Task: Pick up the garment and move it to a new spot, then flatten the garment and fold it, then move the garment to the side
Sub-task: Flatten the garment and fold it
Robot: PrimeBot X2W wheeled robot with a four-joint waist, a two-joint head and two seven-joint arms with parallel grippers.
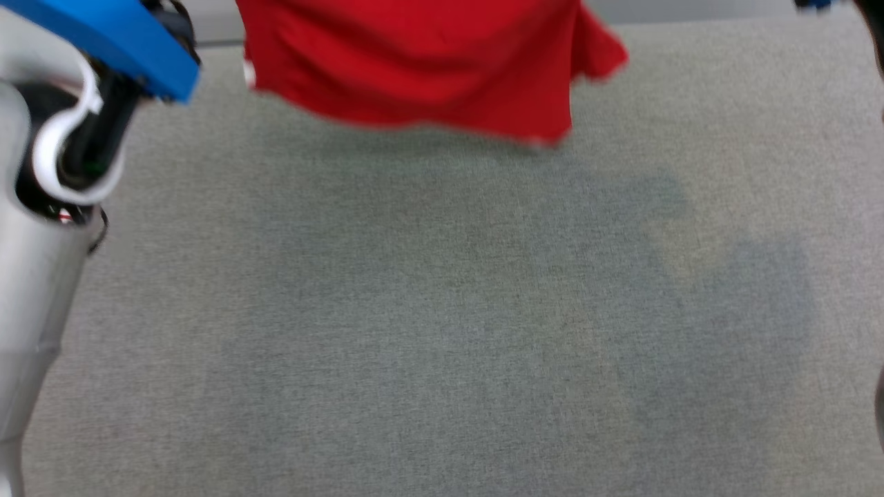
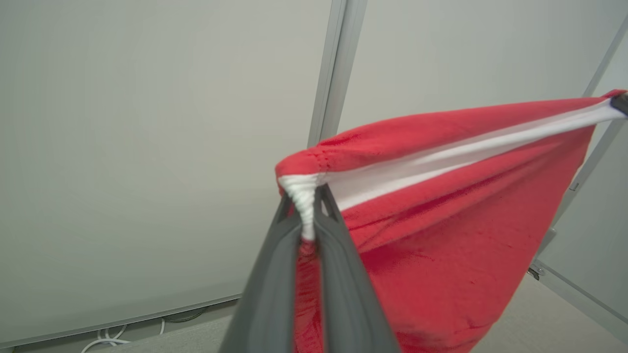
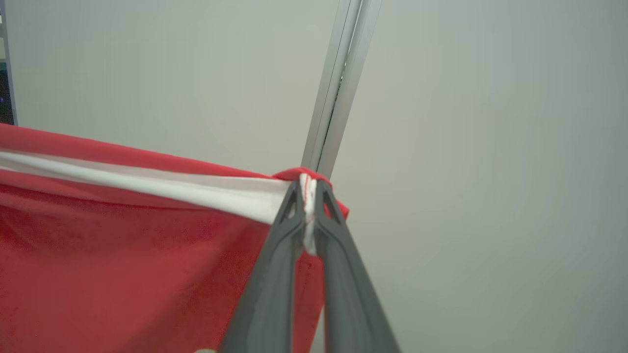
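Observation:
The garment is red with a white band and hangs in the air above the grey table, its lower hem loose and blurred. In the left wrist view my left gripper is shut on a bunched white corner of the garment, and the band runs taut to the upper right. My right gripper pinches the opposite corner of the garment, whose white band stretches away to the left. The cloth is spread between the two grippers.
The grey fabric-covered table lies below the hanging cloth. My left arm with its blue plate stands at the upper left. Pale wall panels with an aluminium post lie behind, and white cables run along the wall's foot.

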